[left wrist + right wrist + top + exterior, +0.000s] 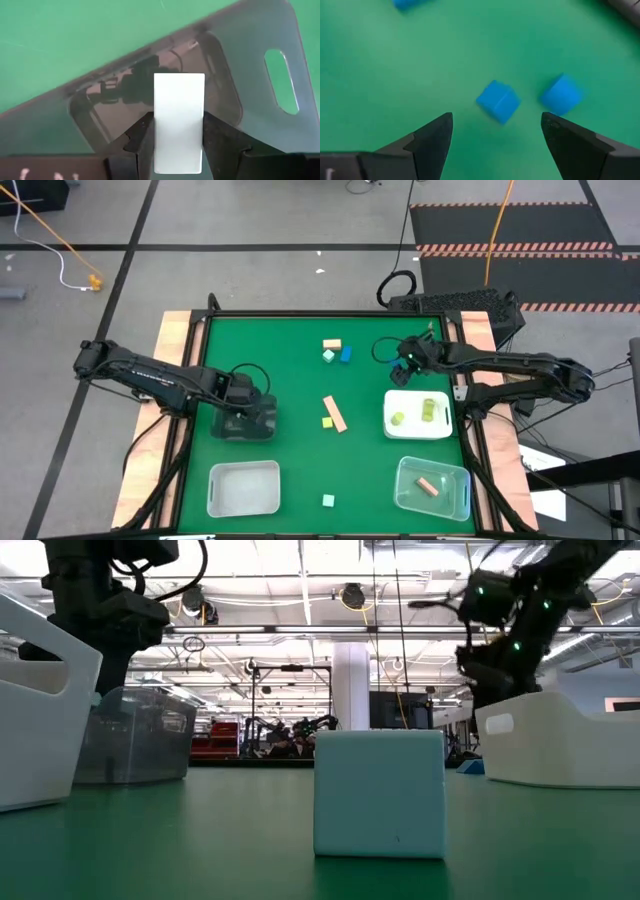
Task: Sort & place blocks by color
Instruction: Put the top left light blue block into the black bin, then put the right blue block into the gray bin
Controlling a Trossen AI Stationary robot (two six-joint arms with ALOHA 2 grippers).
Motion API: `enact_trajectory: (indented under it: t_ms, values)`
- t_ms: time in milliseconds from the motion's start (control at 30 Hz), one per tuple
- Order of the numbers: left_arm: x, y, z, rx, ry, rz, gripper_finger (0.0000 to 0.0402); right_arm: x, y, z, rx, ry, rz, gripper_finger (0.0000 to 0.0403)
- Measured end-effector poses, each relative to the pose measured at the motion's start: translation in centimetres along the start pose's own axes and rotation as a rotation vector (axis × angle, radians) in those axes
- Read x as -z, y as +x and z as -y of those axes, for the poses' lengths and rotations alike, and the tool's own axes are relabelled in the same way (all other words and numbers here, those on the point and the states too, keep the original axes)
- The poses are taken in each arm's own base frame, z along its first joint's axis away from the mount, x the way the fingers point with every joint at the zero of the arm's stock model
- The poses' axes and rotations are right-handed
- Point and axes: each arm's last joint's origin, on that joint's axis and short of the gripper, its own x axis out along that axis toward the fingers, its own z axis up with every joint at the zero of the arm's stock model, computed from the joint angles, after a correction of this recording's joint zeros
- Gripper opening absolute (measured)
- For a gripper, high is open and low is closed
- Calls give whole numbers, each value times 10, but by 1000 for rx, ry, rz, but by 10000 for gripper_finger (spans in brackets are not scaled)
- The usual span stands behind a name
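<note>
left gripper (178,137) fingers pinching pale mint rectangular block (178,122) between them above dark translucent tray (250,90), right gripper (497,137) fingers spread wide over green table (395,75), two small blue cubes (498,101) just beyond fingertips

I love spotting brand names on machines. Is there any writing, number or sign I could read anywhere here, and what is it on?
No text can be read in any view.
Left arm: faint pale marks along it, too small to read.
Left gripper: whitish marks at the edge of its body, cut off and blurred.
Blocks, bins, green table: no lettering visible.
</note>
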Motion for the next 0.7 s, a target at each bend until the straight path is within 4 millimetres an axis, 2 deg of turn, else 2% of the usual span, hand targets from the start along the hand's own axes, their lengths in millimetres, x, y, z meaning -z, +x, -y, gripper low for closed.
enact_trajectory:
  t_ms: [167,400,567,700]
  values:
    - [-4,0,-1,-3,-14,5,155,21,18,3,-25,106,-19,293]
    - [-10,1,-4,-9,12,11,234,15,18,2,-42,78,52,293]
    - [-15,1,-5,-9,-5,17,293,8,18,-1,-66,-2,128,293]
    - [-18,1,-5,0,-24,11,321,8,18,-1,-55,-171,132,293]
